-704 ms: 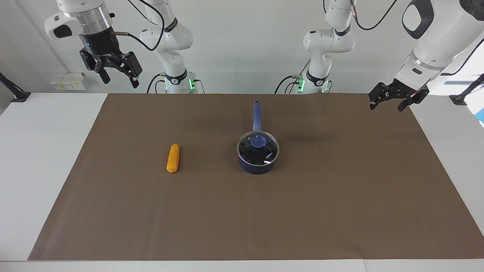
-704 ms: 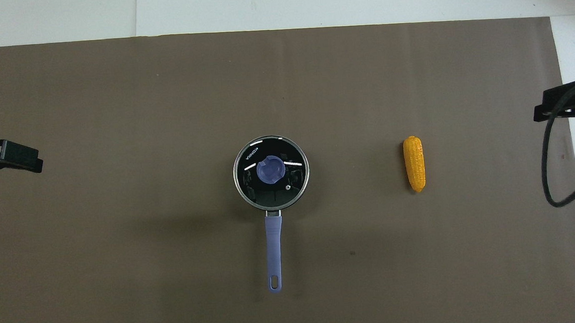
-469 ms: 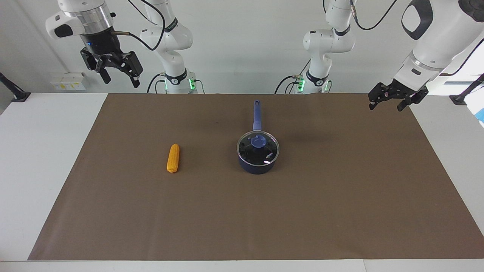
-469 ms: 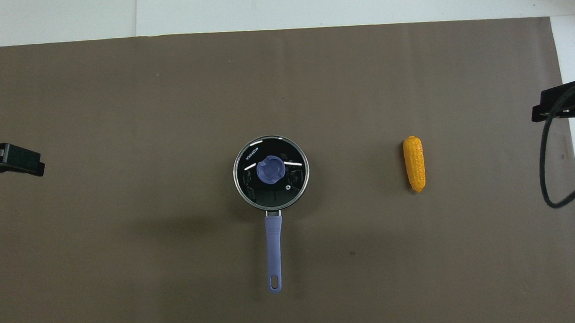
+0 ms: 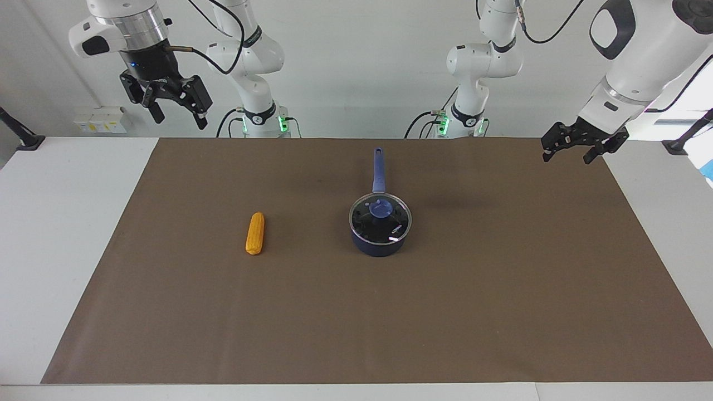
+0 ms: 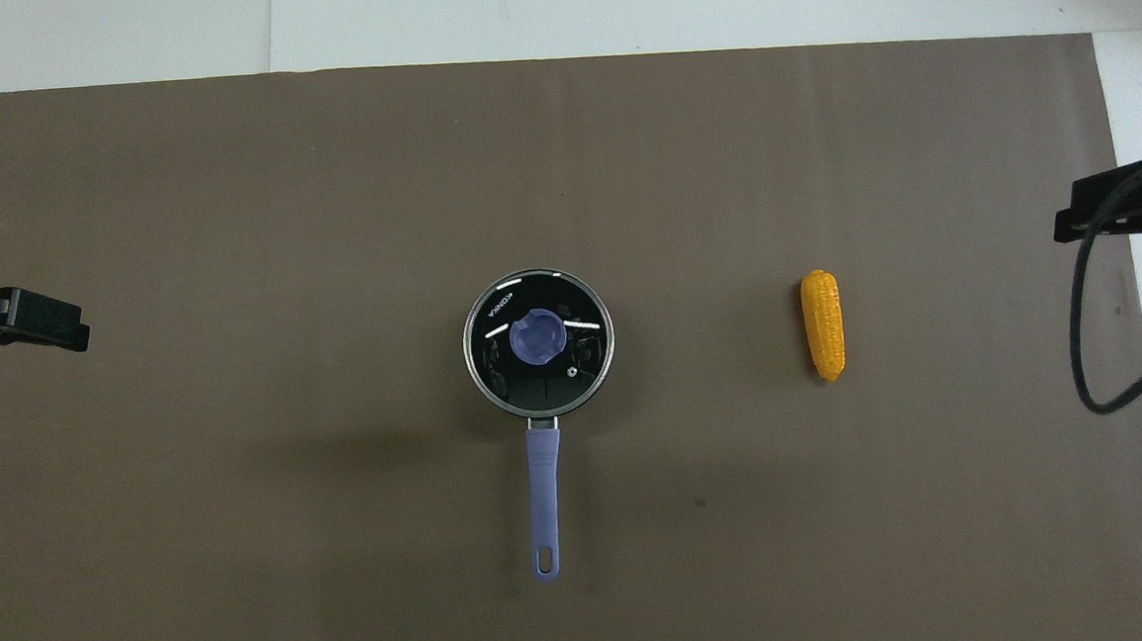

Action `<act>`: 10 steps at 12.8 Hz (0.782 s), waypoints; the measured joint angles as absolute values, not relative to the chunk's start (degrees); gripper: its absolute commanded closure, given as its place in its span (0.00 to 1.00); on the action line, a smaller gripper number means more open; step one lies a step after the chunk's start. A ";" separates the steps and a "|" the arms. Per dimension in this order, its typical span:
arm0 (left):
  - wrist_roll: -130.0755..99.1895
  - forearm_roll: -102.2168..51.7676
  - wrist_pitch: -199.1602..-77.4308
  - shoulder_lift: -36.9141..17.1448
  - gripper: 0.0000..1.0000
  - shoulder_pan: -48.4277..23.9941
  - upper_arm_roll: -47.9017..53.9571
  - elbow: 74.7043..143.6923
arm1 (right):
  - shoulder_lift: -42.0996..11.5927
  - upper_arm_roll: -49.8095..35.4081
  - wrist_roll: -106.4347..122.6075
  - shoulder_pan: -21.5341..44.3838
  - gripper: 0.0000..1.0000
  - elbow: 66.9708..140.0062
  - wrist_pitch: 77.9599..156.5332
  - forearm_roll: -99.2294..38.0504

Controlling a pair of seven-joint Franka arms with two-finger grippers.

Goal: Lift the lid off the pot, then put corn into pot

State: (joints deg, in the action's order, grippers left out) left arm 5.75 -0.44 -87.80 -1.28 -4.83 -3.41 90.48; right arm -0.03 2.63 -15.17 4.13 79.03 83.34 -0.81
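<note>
Lid, round clear glass with a metal rim and a blue knob (image 5: 380,209), sits flat and square on the small dark navy-blue saucepan (image 5: 379,245) in the middle of the brown mat (image 5: 501,312). In the overhead view that pot's long straight blue handle (image 6: 545,500) points to six o'clock, toward the robots. Out at three o'clock from the pot in that same view, toward the right arm's end of the table and well apart from it, lies the small yellow-orange corn cob (image 6: 822,324), bumpy kernels up, untouched. Up in the air, the left gripper (image 5: 571,149) hangs over the mat's edge at its own end, claw released, fingers spread, nothing in it. And the right gripper (image 5: 175,114) hovers high at its end, also released and empty.
</note>
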 measured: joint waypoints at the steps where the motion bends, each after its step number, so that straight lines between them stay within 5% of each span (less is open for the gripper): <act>1: 5.75 -0.44 -87.80 -1.28 0.00 -4.83 -3.39 90.57 | -0.03 2.64 -15.17 4.12 0.00 79.03 83.30 -0.81; 10: 0.66 -0.47 -95.03 -1.19 0.00 -9.22 -2.03 96.28 | -0.03 2.65 -15.17 4.12 0.00 79.14 83.26 -0.81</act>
State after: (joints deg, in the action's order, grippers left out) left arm 0.66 -0.47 -95.03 -1.19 -9.22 -2.03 96.28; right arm -0.03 2.65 -15.17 4.12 79.14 83.26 -0.81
